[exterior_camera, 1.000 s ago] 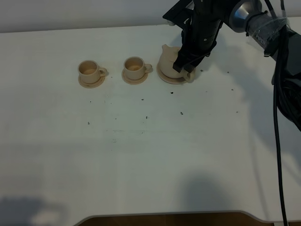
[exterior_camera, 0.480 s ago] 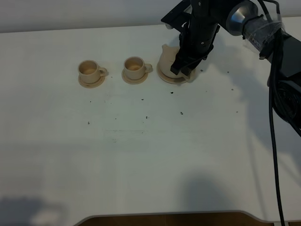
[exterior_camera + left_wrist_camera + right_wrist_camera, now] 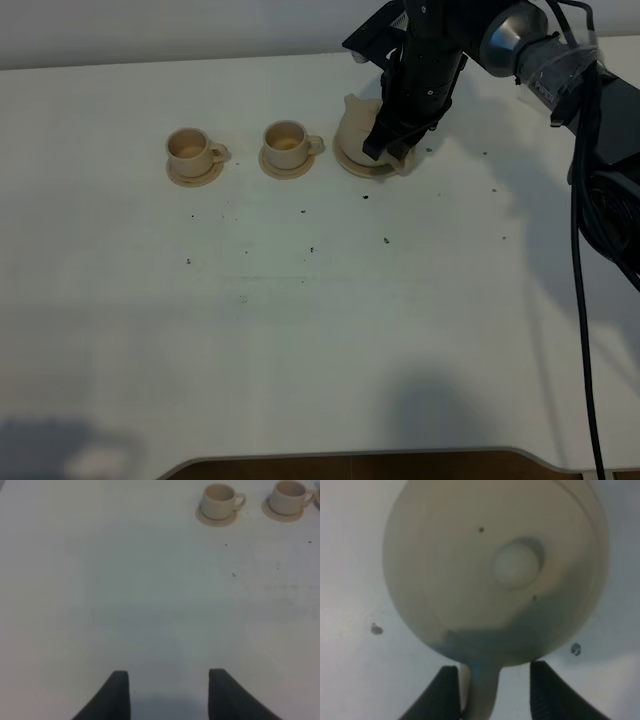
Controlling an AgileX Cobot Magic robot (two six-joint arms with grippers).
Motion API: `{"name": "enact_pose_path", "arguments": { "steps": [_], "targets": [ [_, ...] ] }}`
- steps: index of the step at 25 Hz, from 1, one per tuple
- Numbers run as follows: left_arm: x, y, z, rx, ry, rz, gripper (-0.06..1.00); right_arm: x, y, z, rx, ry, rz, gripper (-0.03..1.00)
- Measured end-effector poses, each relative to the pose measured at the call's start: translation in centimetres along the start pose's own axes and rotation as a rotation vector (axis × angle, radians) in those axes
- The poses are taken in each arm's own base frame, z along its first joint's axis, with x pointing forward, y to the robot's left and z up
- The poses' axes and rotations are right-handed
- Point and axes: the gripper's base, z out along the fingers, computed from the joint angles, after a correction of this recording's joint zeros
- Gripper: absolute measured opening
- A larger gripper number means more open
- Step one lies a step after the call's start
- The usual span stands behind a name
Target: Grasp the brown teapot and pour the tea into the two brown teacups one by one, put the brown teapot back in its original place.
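The brown teapot (image 3: 352, 124) stands on its wide saucer (image 3: 358, 168), the original place, at the back of the white table. My right gripper (image 3: 391, 150) hangs over the pot's handle side. In the right wrist view the lidded teapot (image 3: 495, 570) fills the frame and its loop handle (image 3: 481, 690) lies between the two fingers. One finger (image 3: 447, 692) is against the handle, the other stands apart, so the gripper (image 3: 492, 692) is open. The two brown teacups (image 3: 188, 148) (image 3: 286, 140) sit on small saucers to the left. My left gripper (image 3: 170, 695) is open over bare table.
Small dark specks (image 3: 312, 249) are scattered over the white tabletop. The table's front edge (image 3: 350, 458) runs along the bottom of the high view. Black cables (image 3: 583, 260) hang at the right. Both cups (image 3: 219, 496) (image 3: 287, 490) also show in the left wrist view.
The right arm has shifted slightly left over the teapot's handle, and its jaws have narrowed around the handle. The teapot, the cups and the left gripper have not moved.
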Motion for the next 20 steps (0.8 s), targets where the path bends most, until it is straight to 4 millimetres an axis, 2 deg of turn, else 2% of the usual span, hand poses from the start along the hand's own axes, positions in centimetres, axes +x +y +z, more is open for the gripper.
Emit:
{"name": "enact_pose_path", "arguments": {
  "steps": [8, 20],
  "targets": [
    [0.0, 0.0, 0.0, 0.0, 0.0, 0.0, 0.37, 0.03, 0.01, 0.09, -0.002, 0.003, 0.0, 0.34],
    [0.0, 0.0, 0.0, 0.0, 0.0, 0.0, 0.37, 0.07, 0.02, 0.09, -0.002, 0.007, 0.0, 0.16]
  ]
}}
